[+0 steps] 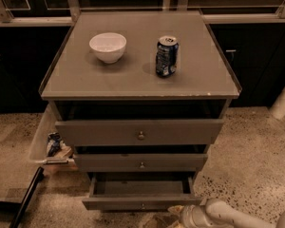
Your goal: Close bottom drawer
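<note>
The bottom drawer (142, 203) is the lowest of three grey-brown drawers in the cabinet. It stands partly pulled out, its shallow empty box showing, with a tiny knob on its slim front. My gripper (178, 213) is at the bottom edge of the camera view, against the right end of that drawer front. The pale arm runs off to the lower right. The middle drawer (141, 162) and the tall top drawer (140, 132) sit a little out as well.
A white bowl (108, 46) and a blue can (166, 56) stand on the cabinet top (85, 80). A clear bin (45, 141) with packets sits on the floor to the left. A dark bar (26, 201) lies at lower left. Dark cabinets stand behind.
</note>
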Action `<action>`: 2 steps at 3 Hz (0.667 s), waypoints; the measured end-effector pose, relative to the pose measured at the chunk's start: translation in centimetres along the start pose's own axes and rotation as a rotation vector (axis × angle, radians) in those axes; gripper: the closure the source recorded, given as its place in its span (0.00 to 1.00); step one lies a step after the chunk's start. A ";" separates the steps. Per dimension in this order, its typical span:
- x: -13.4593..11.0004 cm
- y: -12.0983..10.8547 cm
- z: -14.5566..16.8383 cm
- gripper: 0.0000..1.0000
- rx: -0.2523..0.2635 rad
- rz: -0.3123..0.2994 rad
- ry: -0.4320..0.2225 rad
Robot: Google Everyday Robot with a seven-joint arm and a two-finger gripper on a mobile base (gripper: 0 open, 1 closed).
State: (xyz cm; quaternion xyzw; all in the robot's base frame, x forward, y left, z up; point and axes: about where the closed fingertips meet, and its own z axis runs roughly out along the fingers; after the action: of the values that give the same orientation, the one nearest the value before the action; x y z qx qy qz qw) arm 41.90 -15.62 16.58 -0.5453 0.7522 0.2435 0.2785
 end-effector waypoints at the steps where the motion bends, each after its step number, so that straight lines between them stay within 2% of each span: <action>1: -1.0 -4.8 -0.7 0.65 0.039 -0.049 0.007; 2: -1.7 -8.8 -1.4 0.88 0.080 -0.088 0.020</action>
State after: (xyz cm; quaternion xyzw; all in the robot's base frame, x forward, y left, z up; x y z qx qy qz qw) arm 50.51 -17.92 18.21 -0.5686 0.7395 0.1951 0.3030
